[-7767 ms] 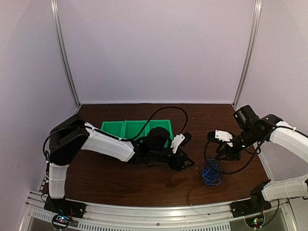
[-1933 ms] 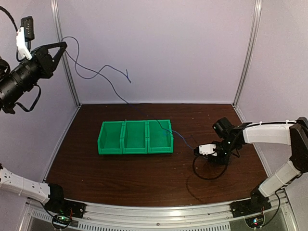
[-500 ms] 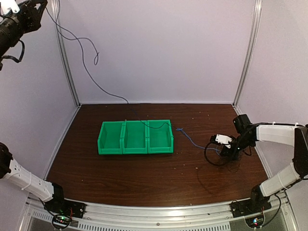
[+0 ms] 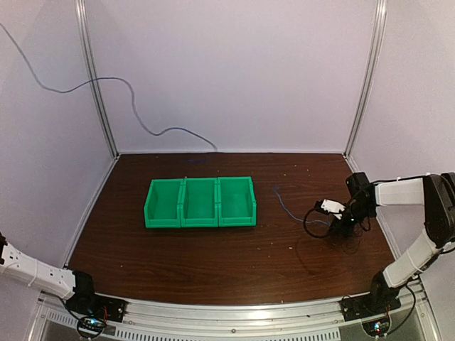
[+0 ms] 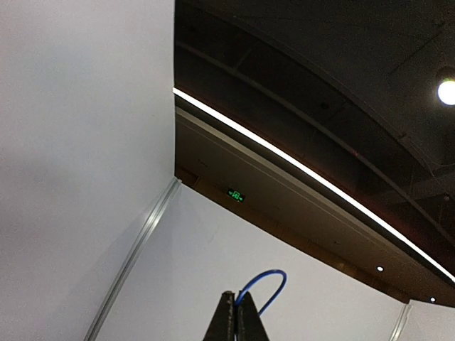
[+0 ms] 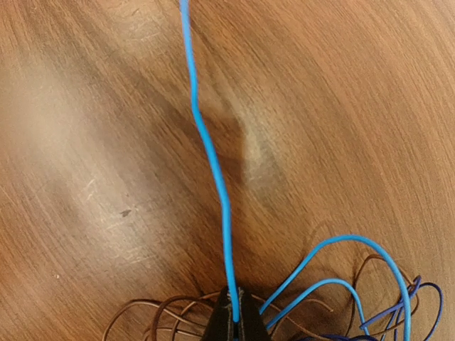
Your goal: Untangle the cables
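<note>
Dark wood counter (image 4: pixel 213 263) carries the snarl of cables (image 6: pixel 341 298) — my right tool (image 6: pixel 233 305) clamps a blue strand (image 6: pixel 213 163) there, my left tool (image 5: pixel 235 302), raised high, pinches one blue cable (image 5: pixel 270 272) drawn out — so, I judge, most untangling remains.

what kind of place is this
Probably a robot test cell in a big hall: a table walled by white panels on metal posts, a robot arm bolted at its edge, and a dark ceiling with a green sign beyond.
</note>
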### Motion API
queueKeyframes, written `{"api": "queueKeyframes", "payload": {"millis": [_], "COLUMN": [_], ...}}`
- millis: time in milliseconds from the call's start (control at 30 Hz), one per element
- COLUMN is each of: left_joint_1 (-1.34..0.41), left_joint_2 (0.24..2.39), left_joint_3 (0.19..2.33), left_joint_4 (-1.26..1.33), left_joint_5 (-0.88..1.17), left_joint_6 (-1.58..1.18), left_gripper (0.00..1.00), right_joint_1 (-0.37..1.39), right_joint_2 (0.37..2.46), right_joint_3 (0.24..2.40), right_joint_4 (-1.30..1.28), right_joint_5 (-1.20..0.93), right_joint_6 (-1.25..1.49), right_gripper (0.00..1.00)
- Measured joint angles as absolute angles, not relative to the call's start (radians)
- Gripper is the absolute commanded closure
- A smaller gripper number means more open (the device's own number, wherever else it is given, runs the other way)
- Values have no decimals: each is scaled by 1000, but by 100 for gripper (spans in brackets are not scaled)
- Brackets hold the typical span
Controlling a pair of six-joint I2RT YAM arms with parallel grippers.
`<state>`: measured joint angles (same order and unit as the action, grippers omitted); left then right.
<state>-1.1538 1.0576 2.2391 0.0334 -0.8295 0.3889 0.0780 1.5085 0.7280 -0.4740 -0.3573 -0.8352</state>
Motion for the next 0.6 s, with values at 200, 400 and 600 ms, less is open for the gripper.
{"api": "queueKeyframes", "payload": {"millis": [200,400,600], "left_joint_1": [-1154,-1154,-1155], "left_joint_2": [1014,1079,1173], "left_joint_3": [2174,2031,1902], "left_joint_4": [83,-20,-166], "left_joint_5": [-835,-846,-886], "left_joint_6": [367,331,292], "left_gripper": [100,100,100], "right_joint_1": [76,84,128], "right_joint_2": [1509,1459,1316], "right_joint_3": [729,763,860], "right_joint_4": [-474,-521,-617], "right_joint_5": [-361,-392,-472], "right_joint_6": [-823,-801,-776], "right_gripper": [87,53,44]}}
